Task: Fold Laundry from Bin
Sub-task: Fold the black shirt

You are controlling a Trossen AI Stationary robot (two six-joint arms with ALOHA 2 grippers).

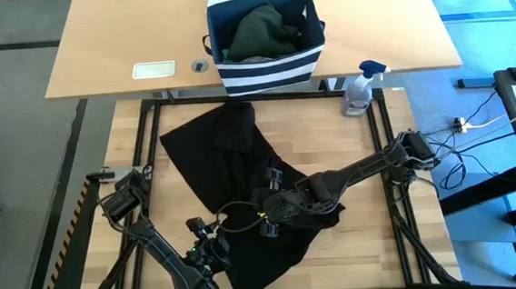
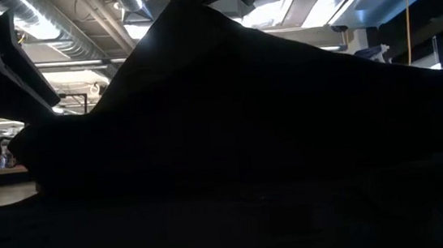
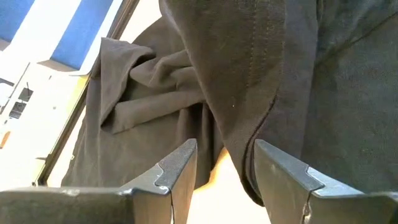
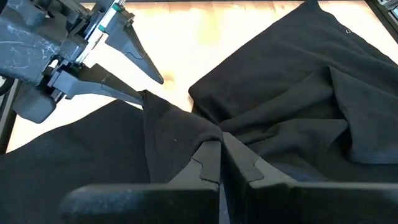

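We see a large black cloth garment (image 1: 233,178) spread in loose folds across the pale wooden work table (image 1: 374,237), one corner reaching up toward the boxy dark navy fabric bin (image 1: 269,71) with white stripes round its lower part. That bin stands on the light wood desk (image 1: 123,35) just beyond the table, and a dark green garment (image 1: 264,33) lies bunched inside it over a sliver of light grey cloth. The right gripper (image 4: 221,163) is held well above the middle of the black garment, its two dark fingers pressed together and pinching a gathered fold of the cloth. The left gripper (image 1: 212,245) is at the near left edge of the same garment; in the right wrist view one of its fingers touches a raised ridge of the fabric. Its fingers (image 3: 177,171) stand partly apart with the garment's edge hanging by the gap, and we cannot tell whether they grip it. A clear spray bottle (image 1: 362,90) with a blue trigger stands at the table's far right corner. From table height, black cloth fills nearly everything.
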